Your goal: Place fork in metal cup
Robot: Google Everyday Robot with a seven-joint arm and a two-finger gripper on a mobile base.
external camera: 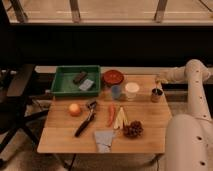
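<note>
The metal cup (156, 95) is a small dark shiny cylinder standing near the right edge of the wooden table (65, 137), right of the white cup (132, 90). A thin silvery fork (157, 89) stands upright in its mouth and reaches up toward my gripper (160, 80). The gripper hangs directly over the cup at the end of the white arm (192, 75), which comes in from the right. Whether the gripper touches the fork I cannot tell.
A pale blue cup (116, 92) and red bowl (113, 77) stand left of the white cup. A green tray (57, 82) sits at the back left. An orange (74, 109), a black-handled tool (85, 122), food pieces (116, 117) and a grey cloth (104, 140) lie in front. A dark chair (15, 95) stands left.
</note>
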